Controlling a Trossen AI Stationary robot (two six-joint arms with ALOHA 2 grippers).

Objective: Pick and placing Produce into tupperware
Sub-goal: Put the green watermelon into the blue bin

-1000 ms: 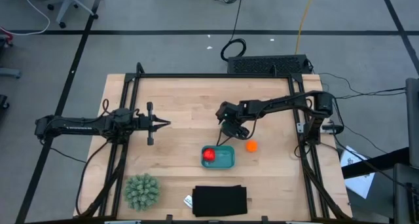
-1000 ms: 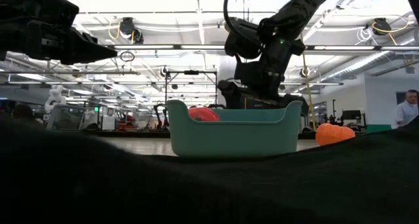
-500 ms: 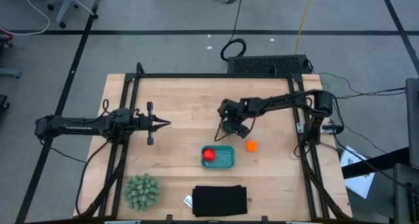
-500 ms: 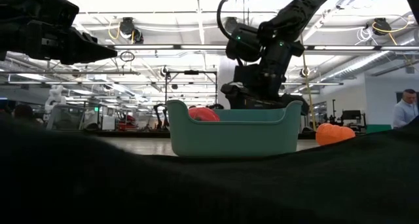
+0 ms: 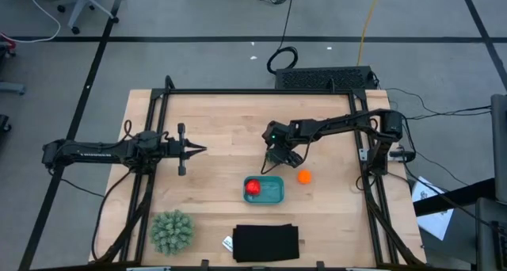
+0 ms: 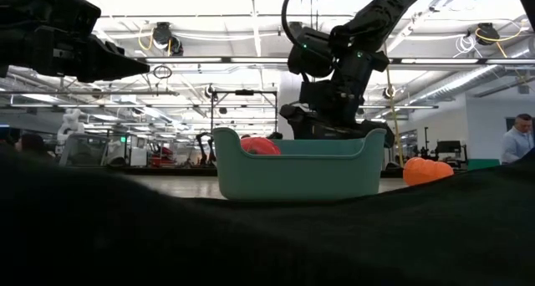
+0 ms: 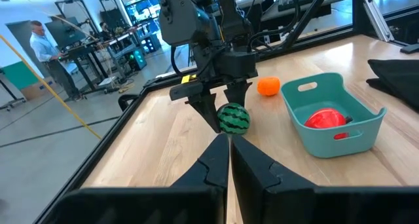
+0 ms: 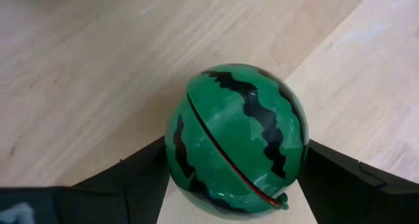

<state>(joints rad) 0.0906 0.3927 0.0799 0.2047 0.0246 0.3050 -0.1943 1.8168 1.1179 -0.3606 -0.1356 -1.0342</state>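
The right gripper [image 7: 226, 112] squeezes the smooth, round, green striped ball [image 8: 237, 137] between its two dark fingers [image 8: 124, 178], just behind the blue tub [image 5: 264, 190]. The shiny red ball [image 7: 327, 118] sits inside the tub. The orange ball [image 5: 304, 176] lies beside it on the wood table [image 5: 222, 120]. The left gripper [image 5: 198, 150], pinched closed on nothing, waits far left of the tub.

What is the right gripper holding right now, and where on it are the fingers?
The right gripper is shut on the green striped ball, one finger on each opposite side at its widest part. The left gripper holds nothing.
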